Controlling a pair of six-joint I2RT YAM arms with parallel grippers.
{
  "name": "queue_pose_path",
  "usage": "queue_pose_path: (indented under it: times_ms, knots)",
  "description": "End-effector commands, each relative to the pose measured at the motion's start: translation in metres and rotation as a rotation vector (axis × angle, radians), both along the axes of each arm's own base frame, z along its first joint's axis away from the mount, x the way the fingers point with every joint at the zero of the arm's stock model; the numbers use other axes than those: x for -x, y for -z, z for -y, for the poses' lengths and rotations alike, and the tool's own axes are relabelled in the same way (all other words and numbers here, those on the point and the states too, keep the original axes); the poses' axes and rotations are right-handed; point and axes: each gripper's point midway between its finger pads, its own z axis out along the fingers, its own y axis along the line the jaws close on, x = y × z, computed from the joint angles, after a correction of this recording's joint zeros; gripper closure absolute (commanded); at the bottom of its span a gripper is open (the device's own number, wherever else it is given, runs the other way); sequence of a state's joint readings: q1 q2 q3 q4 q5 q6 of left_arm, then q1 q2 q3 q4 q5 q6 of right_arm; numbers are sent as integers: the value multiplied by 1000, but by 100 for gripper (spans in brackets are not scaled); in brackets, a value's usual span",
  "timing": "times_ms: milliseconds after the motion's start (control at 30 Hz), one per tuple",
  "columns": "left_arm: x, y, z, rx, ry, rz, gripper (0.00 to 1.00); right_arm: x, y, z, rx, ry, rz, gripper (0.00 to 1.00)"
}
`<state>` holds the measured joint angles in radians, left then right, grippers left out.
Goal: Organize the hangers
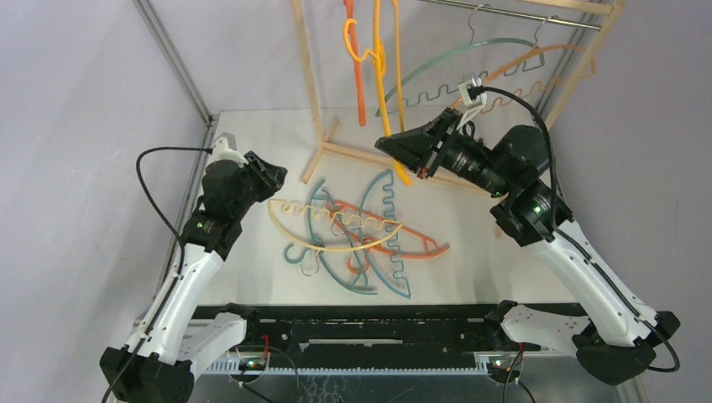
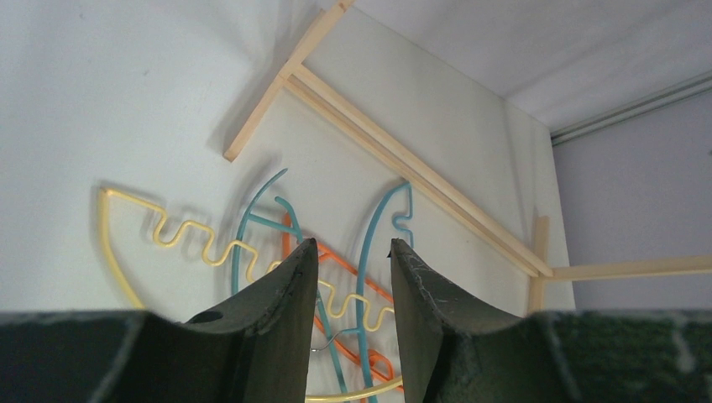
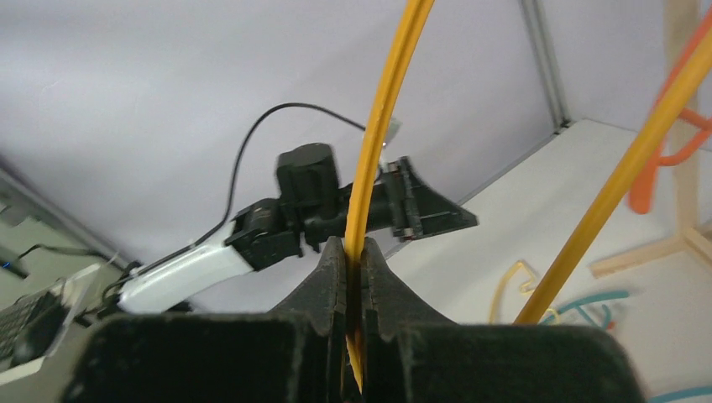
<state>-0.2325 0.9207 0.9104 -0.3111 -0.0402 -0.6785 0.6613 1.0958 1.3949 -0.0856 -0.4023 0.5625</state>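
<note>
Several thin plastic hangers (image 1: 361,231) lie tangled on the white table (image 1: 252,138) just beyond the arm bases. They are teal and orange, with a pale yellow wavy-barred hanger (image 1: 336,220) lying on top. That yellow one has its long axis running left to right across the table. Its left end sits just beside the left gripper (image 1: 277,178), so the left arm is plainly the nearer one to the pile. The left wrist view shows the left gripper's jaws parted with nothing between them, looking down over the tangle.

Farther back and higher, the right gripper (image 1: 393,153) has its jaws closed tight on one arm of a deep yellow plastic hanger (image 1: 379,75). The right wrist view shows the yellow strand pinched between the pads and rising steeply away from them. This hanger's long axis climbs almost straight up from the jaws. It is interlocked near its top with an orange hanger (image 1: 359,84) that hangs vertically beside the pale wooden rack frame (image 1: 306,67). Its hook curls left across the orange hanger in the top view, but I cannot tell whether it is caught on anything.

Beyond, the metal rod (image 1: 520,13) lies up and to the right of the right jaws. A teal hanger (image 1: 445,54) and an orange wavy-barred hanger (image 1: 512,67) are already hung on it. The coming move probably depends on carrying the held hanger's hook rightward to that rod.
</note>
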Motion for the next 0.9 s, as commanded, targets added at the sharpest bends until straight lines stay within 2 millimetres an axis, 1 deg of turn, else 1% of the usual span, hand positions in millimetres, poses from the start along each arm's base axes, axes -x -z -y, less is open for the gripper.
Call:
queue_pose_path:
  times_ms: [0,100,233,300,400,500,600,733,867]
  knots:
    - [0,-11,2,39,9,57,59,37,-10,3,12,-55,52,95]
    - [-3,-10,3,36,10,52,59,47,-5,1,50,-84,77,95]
    - [-7,-12,5,37,15,54,59,50,-3,-3,92,-113,88,97]
    - [-8,-15,5,36,15,61,59,50,-2,-3,87,-113,75,97]
    - [-7,-13,3,31,10,58,59,48,4,-3,83,-98,39,97]
    - [-5,-8,3,35,9,51,59,41,9,-1,65,-61,-5,97]
    - [-3,-5,4,37,12,44,59,28,3,1,19,-1,-31,97]
    - [-1,-8,3,32,16,48,59,-1,-9,6,-66,91,-74,97]
    - [3,-11,1,17,14,53,59,-29,-9,9,-105,188,-99,97]
